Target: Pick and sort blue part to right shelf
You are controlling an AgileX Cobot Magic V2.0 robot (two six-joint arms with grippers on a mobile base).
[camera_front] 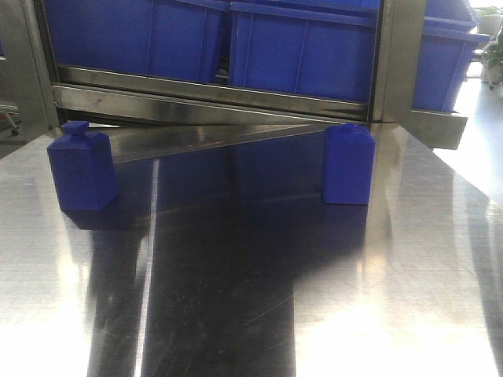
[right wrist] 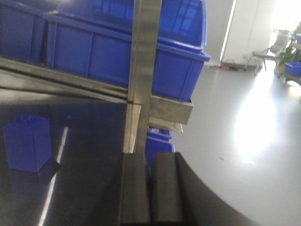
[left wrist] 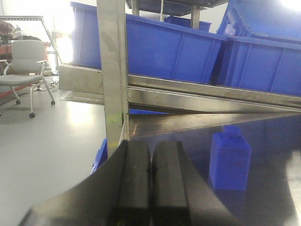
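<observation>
front view – parts: two on the bench (camera_front: 236, 298). The left blue part (camera_front: 81, 169) stands upright near the left edge. The right blue part (camera_front: 348, 165) stands upright in front of the rail, with a gap between.
front view – target: the right shelf (camera_front: 432, 126) is directly behind, with blue bins (camera_front: 299, 59) sitting above the rail. No arm in shot.
left wrist – jaws: the left gripper (left wrist: 150, 174) has its jaws pressed together and holds nothing.
left wrist – part: a stub-topped block, probably the left blue part (left wrist: 229, 160), sits ahead and right of the jaws, well apart. The shelf post (left wrist: 113, 70) is straight ahead, and an office chair (left wrist: 23, 61) is on the floor beyond.
right wrist – jaws: the right gripper (right wrist: 150, 188) also has its jaws tight together and empty.
right wrist – part: a block, probably the right blue part (right wrist: 27, 142), is off to the left and not lined up with the jaws.
status: nothing grasped, pick not started.
risk – jaws: approaching without opening them shoves the part instead of straddling it.
risk – tipping: the part is narrow and tall on slick steel, so an off-centre touch topples or slides it.
risk – rail: the part stands clear in front of the rail, so only a move too far back clips rail or post.
risk – bin rim: the rim is high, so a low carry knocks the part loose.
risk – glare: reflections on the bench could skew depth.
</observation>
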